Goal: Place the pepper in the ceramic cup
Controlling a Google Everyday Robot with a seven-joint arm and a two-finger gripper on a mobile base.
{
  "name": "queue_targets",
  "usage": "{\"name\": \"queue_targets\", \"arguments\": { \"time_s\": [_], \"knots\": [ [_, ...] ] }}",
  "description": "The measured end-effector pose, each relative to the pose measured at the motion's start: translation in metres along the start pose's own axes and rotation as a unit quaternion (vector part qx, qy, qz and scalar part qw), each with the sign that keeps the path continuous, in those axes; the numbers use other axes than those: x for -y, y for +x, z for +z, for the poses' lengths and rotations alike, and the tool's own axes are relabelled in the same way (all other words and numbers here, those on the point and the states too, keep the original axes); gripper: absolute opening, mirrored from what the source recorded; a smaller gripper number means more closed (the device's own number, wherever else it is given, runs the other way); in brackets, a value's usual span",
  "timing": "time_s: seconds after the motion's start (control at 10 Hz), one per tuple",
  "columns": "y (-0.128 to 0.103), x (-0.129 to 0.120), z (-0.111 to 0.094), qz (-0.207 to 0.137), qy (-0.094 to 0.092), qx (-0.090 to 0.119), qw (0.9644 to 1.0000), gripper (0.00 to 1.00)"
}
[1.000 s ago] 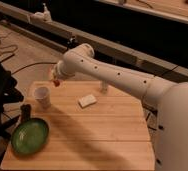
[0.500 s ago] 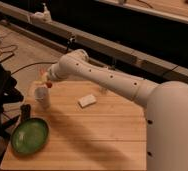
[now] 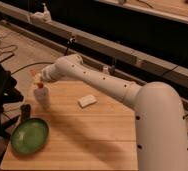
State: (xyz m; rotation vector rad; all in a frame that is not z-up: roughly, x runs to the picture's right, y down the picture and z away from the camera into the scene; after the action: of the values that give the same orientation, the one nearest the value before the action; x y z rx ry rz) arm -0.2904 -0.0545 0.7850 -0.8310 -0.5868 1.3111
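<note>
Gripper (image 3: pixel 38 80) clamped on pepper (image 3: pixel 40 85), just above cup (image 3: pixel 43 98)
From left: bowl (image 3: pixel 30 136), dark cylinder (image 3: pixel 25 111), cup under the pepper, block (image 3: pixel 87 100) well right; pepper looks light, stiff and smooth, likely to slip, best pinched across its thicker middle; cup seems fragile and easy to tip

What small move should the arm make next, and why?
Probably a short, straight lowering. The gripper hangs near the left edge of the table, holding the pepper just above the mouth of the ceramic cup. The pepper seems not yet inside, so lowering it first should keep it from bouncing out.
</note>
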Motion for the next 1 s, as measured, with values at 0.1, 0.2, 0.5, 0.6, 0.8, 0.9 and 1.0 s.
{"name": "queue_targets", "arguments": {
  "time_s": [0.1,0.2,0.5,0.6,0.8,0.9,1.0],
  "knots": [
    [-0.002,-0.008,0.007,-0.01,-0.012,0.002,0.9999,0.0],
    [-0.004,-0.021,0.014,-0.022,-0.026,0.003,0.9994,0.0],
    [-0.005,-0.021,0.014,-0.024,-0.028,0.004,0.9993,0.0],
    [-0.005,-0.021,0.015,-0.025,-0.027,0.003,0.9993,0.0],
    [0.003,-0.014,0.016,-0.025,-0.015,-0.004,0.9996,0.0],
    [0.008,-0.005,0.016,-0.021,-0.008,-0.007,0.9997,0.0],
    [0.017,0.006,0.016,-0.012,0.002,-0.008,0.9999,0.0]
  ]
}}
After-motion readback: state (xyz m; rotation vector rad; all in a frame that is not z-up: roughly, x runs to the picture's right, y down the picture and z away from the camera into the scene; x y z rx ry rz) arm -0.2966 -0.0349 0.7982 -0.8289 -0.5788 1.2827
